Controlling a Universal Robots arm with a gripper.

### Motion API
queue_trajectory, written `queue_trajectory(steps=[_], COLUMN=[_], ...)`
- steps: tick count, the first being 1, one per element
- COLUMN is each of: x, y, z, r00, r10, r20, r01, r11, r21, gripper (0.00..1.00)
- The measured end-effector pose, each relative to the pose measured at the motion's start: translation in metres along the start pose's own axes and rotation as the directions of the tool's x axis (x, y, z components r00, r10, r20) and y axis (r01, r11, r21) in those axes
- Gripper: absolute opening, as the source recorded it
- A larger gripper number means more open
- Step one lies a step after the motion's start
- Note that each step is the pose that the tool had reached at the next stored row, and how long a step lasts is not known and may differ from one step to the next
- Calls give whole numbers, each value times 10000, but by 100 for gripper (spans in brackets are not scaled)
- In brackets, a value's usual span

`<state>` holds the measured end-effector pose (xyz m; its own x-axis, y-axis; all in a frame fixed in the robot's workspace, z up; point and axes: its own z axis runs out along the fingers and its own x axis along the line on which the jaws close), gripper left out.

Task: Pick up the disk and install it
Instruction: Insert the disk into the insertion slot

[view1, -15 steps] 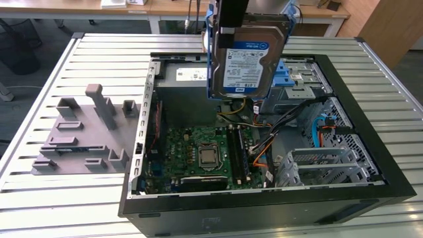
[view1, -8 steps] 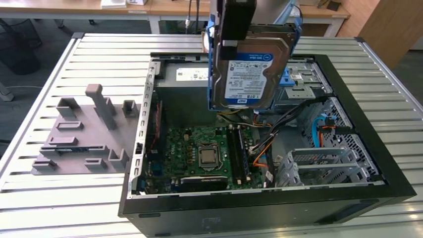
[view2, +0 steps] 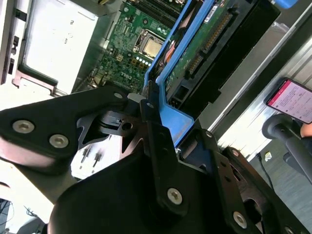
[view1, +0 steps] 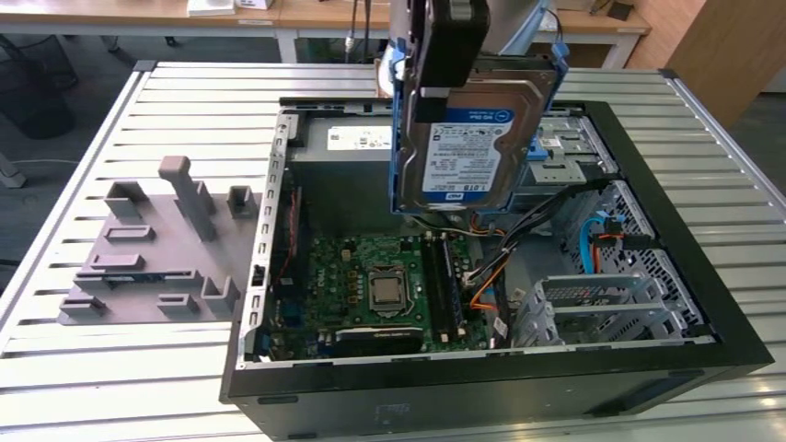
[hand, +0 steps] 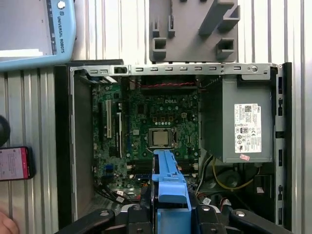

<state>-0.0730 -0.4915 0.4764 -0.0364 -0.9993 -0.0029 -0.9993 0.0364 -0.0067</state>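
Observation:
The disk (view1: 473, 138), a silver hard drive with a blue-and-white label in a blue carrier bracket, hangs upright above the open computer case (view1: 491, 382). My gripper (view1: 430, 92) comes down from above and is shut on the disk's upper edge. The second wrist view shows the black fingers (view2: 153, 126) clamped on the blue bracket, with the disk's green circuit side (view2: 204, 44) beyond them. In the first wrist view the bracket (hand: 168, 183) juts out from the gripper (hand: 168, 214) over the motherboard (hand: 156, 131).
Inside the case lie the motherboard (view1: 381, 285), a grey power supply box (hand: 243, 122) and metal drive bays (view1: 577, 161) at the exterior view's right. A grey fixture (view1: 160, 249) stands beside the case. A teach pendant (hand: 34, 29) and a phone (hand: 14, 163) rest on the slatted table.

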Motion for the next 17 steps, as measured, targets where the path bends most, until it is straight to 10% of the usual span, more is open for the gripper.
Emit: queue_trajectory(steps=[10, 17], x=[256, 290], y=[-31, -266], z=[40, 56], r00=[10000, 10000], r10=[1, 1], r20=[7, 5], r01=[-1, -1], r11=[10000, 10000], r21=[0, -7], gripper=[36, 36])
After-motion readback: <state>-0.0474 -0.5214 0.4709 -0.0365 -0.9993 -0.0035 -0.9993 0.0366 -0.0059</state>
